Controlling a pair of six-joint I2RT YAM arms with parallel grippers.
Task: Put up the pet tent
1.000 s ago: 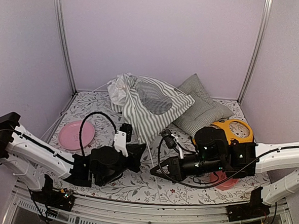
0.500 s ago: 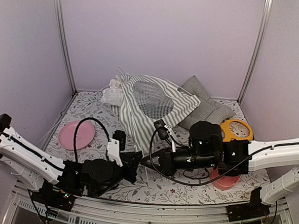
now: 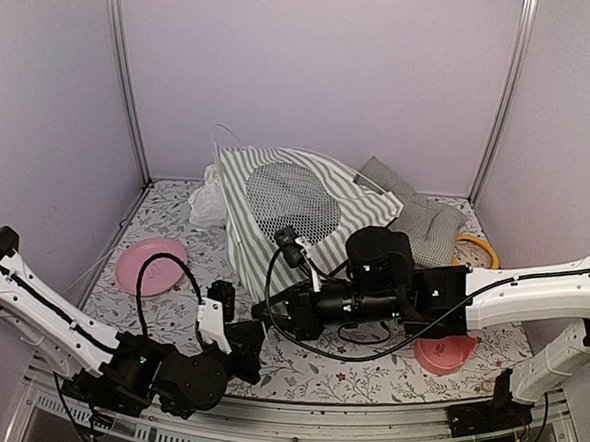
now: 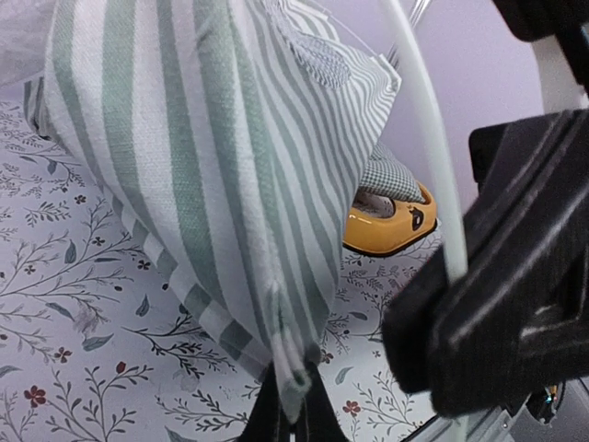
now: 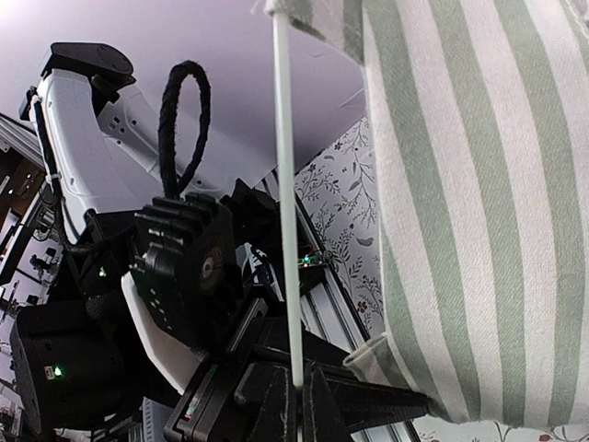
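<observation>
The tent (image 3: 277,195) sits at the back middle of the table (image 3: 356,373), a striped cloth body propped up at a slant with its round mesh panel facing forward. It is not yet a standing teepee. The cloth hangs slack and wrinkled, and a bunch of white lace lies crumpled at its left edge. No spread of poles can be made out in the overhead view. Both arms reach in to its near bottom edge. The left gripper (image 4: 287,410) is clenched on the lower corner of the striped cloth, which runs straight down between its fingers. The right gripper (image 5: 296,391) is clenched on a thin white pole (image 5: 283,184) that rises from its fingertips along the cloth's edge. The two grippers are close together, just in front of the tent. The checked cushion (image 3: 420,217) leans behind the tent to the right, touching or nearly touching it. A yellow ring (image 3: 481,254) lies beside the cushion, a pink plate (image 3: 150,265) to the left, and a red dish (image 3: 445,356) under the right arm. Judged from this, the work is in an early to middle stage. The tent is grasped and partly lifted, but its legs have to be pulled apart and the cloth drawn taut. The frame must then be set upright on the table, and the cushion is presumably placed inside after that.
</observation>
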